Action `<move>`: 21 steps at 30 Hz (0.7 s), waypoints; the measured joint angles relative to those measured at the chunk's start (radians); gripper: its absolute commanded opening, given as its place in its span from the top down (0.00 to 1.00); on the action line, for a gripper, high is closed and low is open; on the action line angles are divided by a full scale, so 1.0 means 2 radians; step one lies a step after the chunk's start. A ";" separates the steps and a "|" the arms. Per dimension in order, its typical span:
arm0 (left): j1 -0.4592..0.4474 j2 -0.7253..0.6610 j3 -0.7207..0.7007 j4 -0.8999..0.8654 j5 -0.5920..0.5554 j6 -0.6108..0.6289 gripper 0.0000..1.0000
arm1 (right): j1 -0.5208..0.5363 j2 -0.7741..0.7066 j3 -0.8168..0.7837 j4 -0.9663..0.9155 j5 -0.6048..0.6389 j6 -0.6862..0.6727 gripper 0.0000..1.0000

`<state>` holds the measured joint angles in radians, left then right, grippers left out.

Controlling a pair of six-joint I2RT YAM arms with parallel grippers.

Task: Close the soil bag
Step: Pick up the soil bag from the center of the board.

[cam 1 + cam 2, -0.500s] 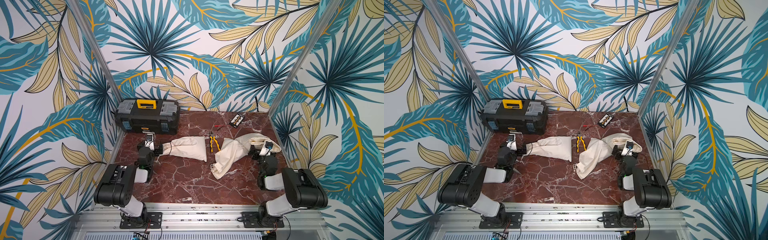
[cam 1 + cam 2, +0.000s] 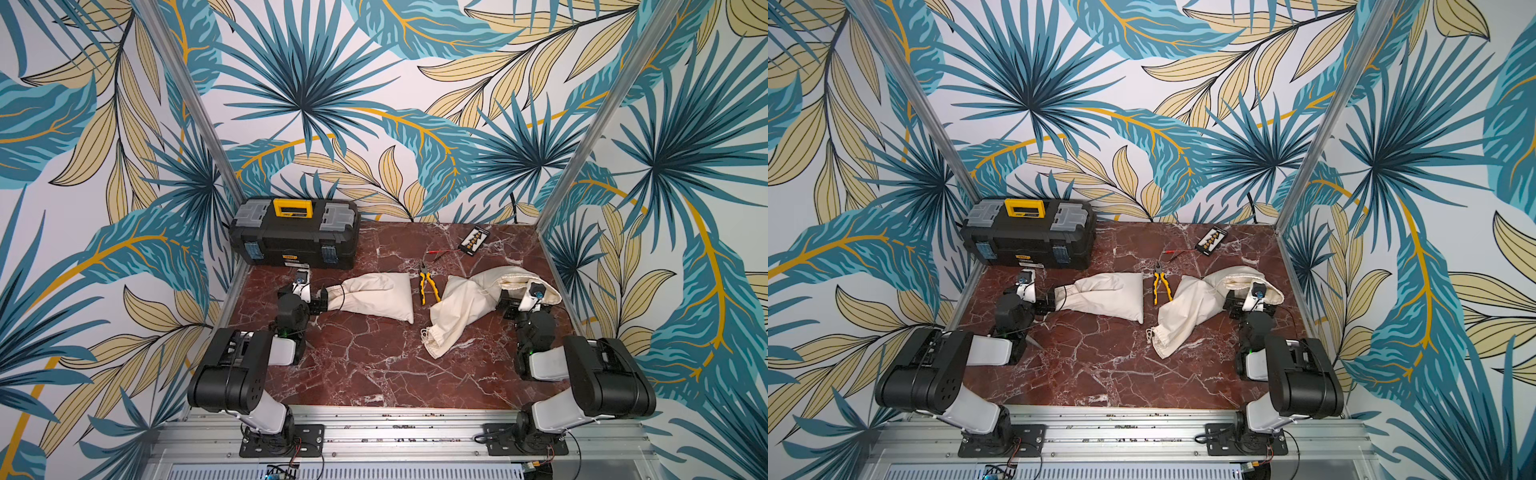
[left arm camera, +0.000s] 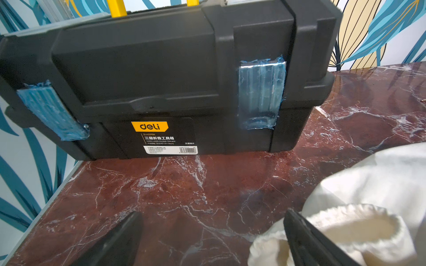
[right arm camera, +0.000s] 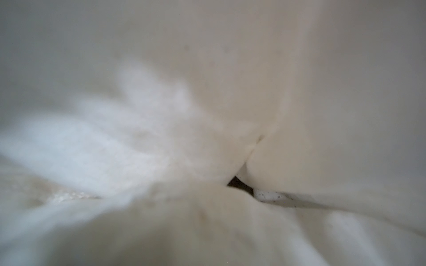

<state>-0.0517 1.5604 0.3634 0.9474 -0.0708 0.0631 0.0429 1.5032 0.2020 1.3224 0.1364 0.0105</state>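
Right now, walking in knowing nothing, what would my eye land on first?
Probably the two cream cloth sacks on the red marble table: a plump sack with the left gripper at its mouth, and a crumpled sack with the right gripper pressed into its folds. Next comes the black toolbox with a yellow handle in the back left corner, then the yellow-handled pliers lying between the sacks.
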 measured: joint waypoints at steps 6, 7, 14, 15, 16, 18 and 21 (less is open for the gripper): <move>0.000 -0.133 0.003 -0.105 -0.005 -0.008 0.00 | 0.001 -0.156 0.032 -0.159 0.010 0.019 0.01; 0.000 -0.171 0.010 -0.137 -0.005 -0.014 0.00 | 0.001 -0.182 0.039 -0.188 0.010 0.026 0.01; -0.035 -0.340 0.082 -0.378 -0.027 -0.143 0.00 | 0.014 -0.344 0.085 -0.394 -0.006 0.104 0.01; -0.046 -0.350 0.081 -0.405 -0.028 -0.163 0.00 | 0.021 -0.354 0.087 -0.413 -0.014 0.114 0.01; -0.058 -0.357 0.078 -0.428 -0.029 -0.182 0.00 | 0.027 -0.360 0.089 -0.429 -0.021 0.121 0.01; -0.073 -0.358 0.068 -0.460 -0.032 -0.214 0.00 | 0.045 -0.363 0.094 -0.458 -0.035 0.134 0.01; -0.055 -0.330 0.047 -0.477 -0.025 -0.255 0.00 | 0.076 -0.356 0.104 -0.490 -0.050 0.142 0.01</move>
<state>-0.1612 0.9005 0.4564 -0.0074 -0.1204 -0.4465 0.1951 0.7906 0.4091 0.3416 0.0357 0.2943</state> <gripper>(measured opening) 0.999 0.992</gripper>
